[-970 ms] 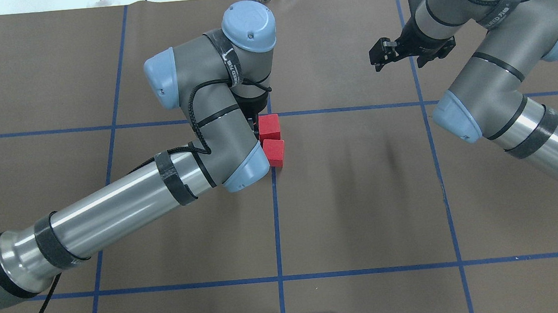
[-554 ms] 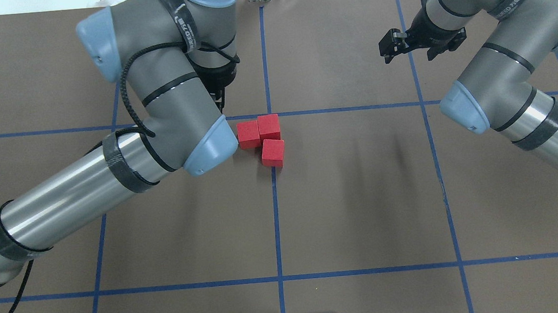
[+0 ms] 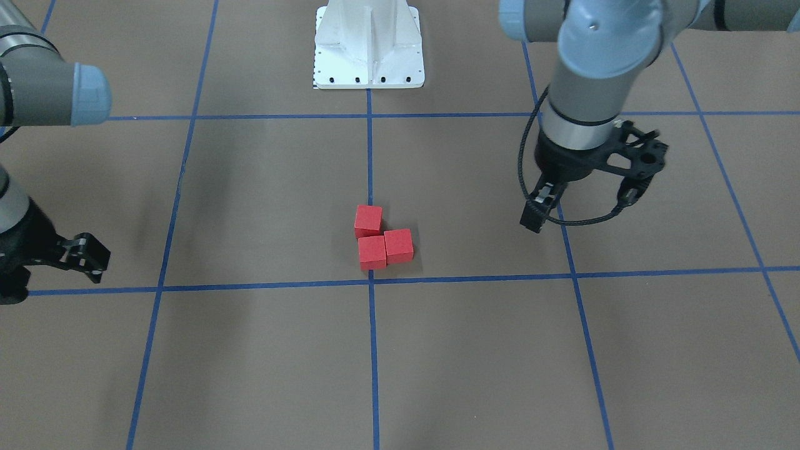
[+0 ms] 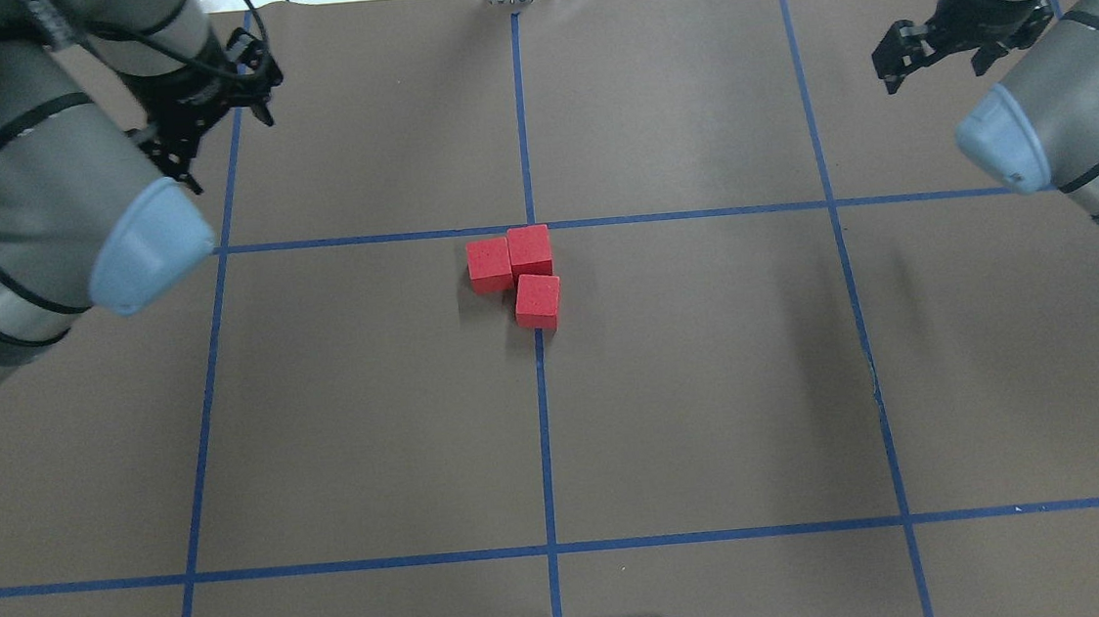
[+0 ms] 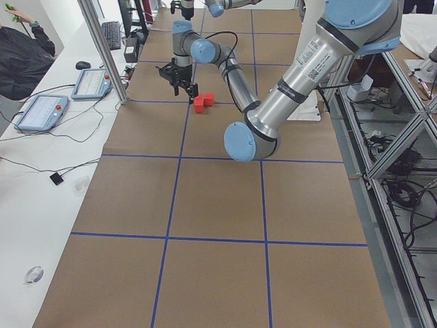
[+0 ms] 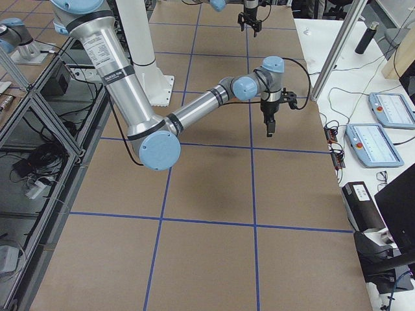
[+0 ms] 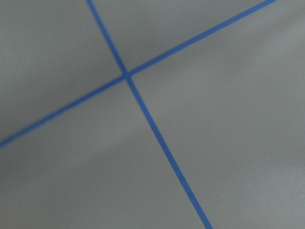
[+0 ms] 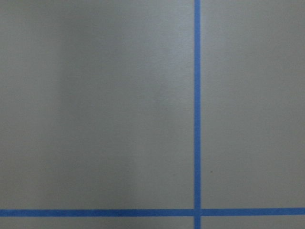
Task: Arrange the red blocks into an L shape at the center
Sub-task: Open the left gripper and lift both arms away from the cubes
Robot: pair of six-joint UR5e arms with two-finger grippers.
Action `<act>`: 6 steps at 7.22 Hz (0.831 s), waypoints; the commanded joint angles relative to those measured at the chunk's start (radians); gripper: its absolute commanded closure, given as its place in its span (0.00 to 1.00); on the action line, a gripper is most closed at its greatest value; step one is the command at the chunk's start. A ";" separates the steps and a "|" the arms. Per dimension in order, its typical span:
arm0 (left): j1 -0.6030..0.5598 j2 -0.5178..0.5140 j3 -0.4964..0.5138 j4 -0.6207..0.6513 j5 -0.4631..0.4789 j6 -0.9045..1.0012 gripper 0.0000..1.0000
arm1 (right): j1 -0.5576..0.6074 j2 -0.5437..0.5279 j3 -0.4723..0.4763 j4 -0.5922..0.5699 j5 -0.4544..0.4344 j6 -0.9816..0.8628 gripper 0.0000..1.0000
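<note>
Over to the left gripper (image 3: 533, 219) first: hangs above a blue tape line (image 3: 565, 237) well off to the side of the action, carries nothing, and shows its fingers spread wide. Same story at the right gripper (image 3: 94, 257) across the table: moving out toward the far edge, empty, fingers spread wide. Nothing but tape and bare brown surface (image 4: 712, 384) in either wrist view.

Moving out now to the red blocks (image 3: 372, 252): all three down flat, huddled right at the center (image 4: 529, 227), on the robot's side of that tape crossing. Reads as an L already: corner cube (image 4: 529, 249) up against the cross line, left cube (image 4: 489, 264) touching it on the robot's left, nearer cube (image 4: 537, 301) touching it on the side toward the robot. Slightly ragged, though, with the nearer cube turned a touch and the left cube set a shade off line.

Looks like light, stiff stuff, with matte faces, so decent grip and little fear of crushing. Probably light enough to skid at the slightest nudge, mind. Best taken from above across two free opposite faces: the left cube by its near and far faces, the nearer cube by its left and right faces. Better to leave the corner cube alone, hemmed in on two sides.
</note>
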 commanded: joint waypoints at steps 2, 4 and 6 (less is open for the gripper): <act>-0.249 0.280 -0.113 -0.009 -0.084 0.775 0.00 | 0.215 -0.184 -0.003 0.001 0.168 -0.280 0.01; -0.420 0.390 -0.107 -0.022 -0.118 1.220 0.00 | 0.372 -0.299 -0.001 0.004 0.238 -0.496 0.01; -0.529 0.487 -0.095 -0.077 -0.138 1.307 0.00 | 0.375 -0.406 0.015 0.009 0.194 -0.497 0.01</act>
